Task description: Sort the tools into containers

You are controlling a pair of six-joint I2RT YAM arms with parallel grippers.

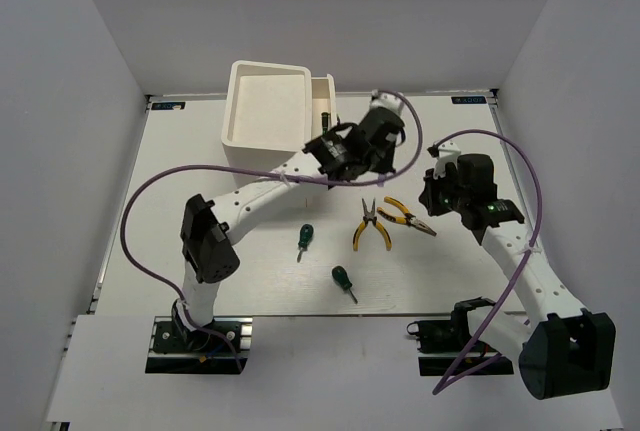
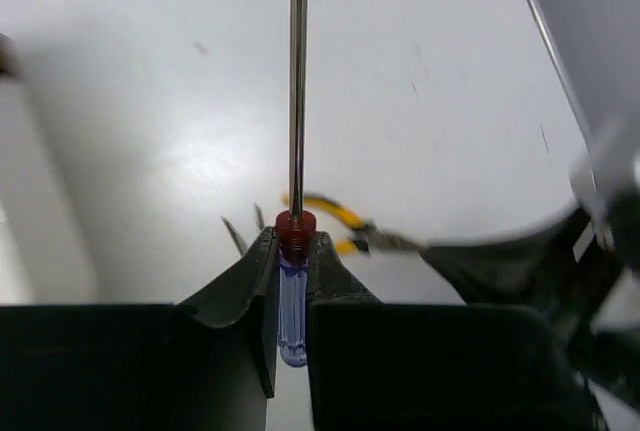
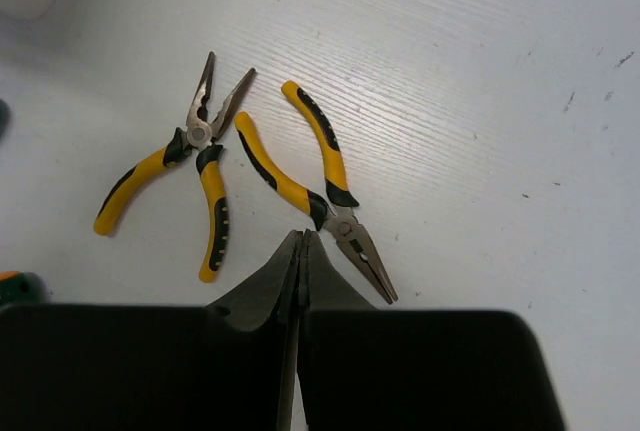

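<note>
Tools nearest the arm bases are two stubbies: the near stubby [image 1: 345, 282] lies just short of the near edge of the table [image 1: 190, 161], and the left stubby [image 1: 303, 239] lies a little farther off and to its left. The two are apart, with bare table around each. Beyond them the left pliers [image 3: 195, 166] and right pliers [image 3: 320, 186] lie flat just beside each other, the first with its jaws pointing away from the bases, the second with its jaws toward the right arm. The right gripper [image 3: 300, 251] is clenched on nothing, its tips at the hinge of the right pliers; how high it hangs cannot be told. Farther on, the left gripper [image 2: 292, 243] is clamped on the handle of the purple screwdriver [image 2: 292, 326]. The shaft runs straight away from the wrist camera and its tip is cut off by the frame's top edge. From above, the wrist hides this tool. In the left wrist view the dark mass at right is only a blur. Farthest, the cabinet [image 1: 268, 101] stands left of centre near the back wall [image 1: 330, 11]. A drawer [image 1: 323, 86] juts from its right side, close to the left wrist. The dark green screwdriver [image 1: 325, 116] lies inside, partly hidden by the arm. Bare table runs left of the cabinet to the side wall.
</note>
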